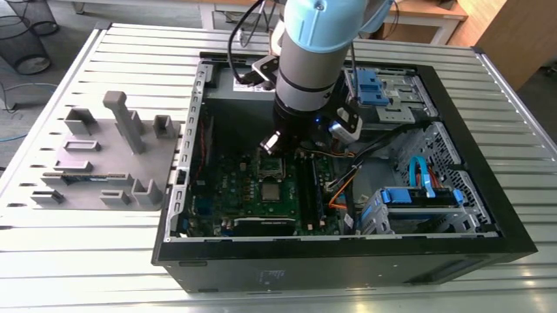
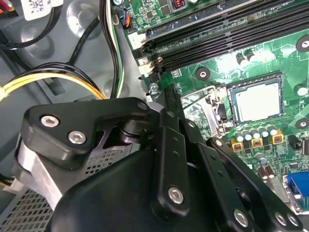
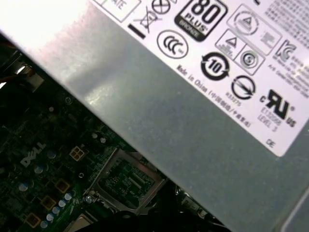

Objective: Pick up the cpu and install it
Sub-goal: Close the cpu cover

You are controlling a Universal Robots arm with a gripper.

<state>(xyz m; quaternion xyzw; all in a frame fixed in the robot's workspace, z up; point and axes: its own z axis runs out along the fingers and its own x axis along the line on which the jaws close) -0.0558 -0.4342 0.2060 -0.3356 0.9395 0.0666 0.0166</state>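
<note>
My main worry is the metal frame (image 2: 205, 104) standing open just beside the tip of the gripper (image 2: 170, 96). I judge that any sideways drift of the arm could knock it or catch on it. The cpu (image 2: 256, 99) lies flat in the black socket on the far side of that frame, right of centre in the second wrist view. It is apart from the gripper and not held by it. If it sits even slightly crooked, pressure on it could bend the contacts beneath, and I cannot confirm that it is flush. The yellow and black cables (image 2: 53, 82) at the left of that view run close to the gripper body and could snag. The gripper is closed.

The exterior view gives me the whole case (image 1: 304, 270), with the arm reaching down over the board (image 1: 235, 189) at centre frame. There the cpu (image 1: 272, 191) sits below the gripper (image 1: 271, 147), and a grey holder (image 1: 104, 163) stands at the left. The first wrist view adds the power supply (image 3: 193, 121) looming close, with the metal frame (image 3: 126, 181) at bottom centre.
</note>
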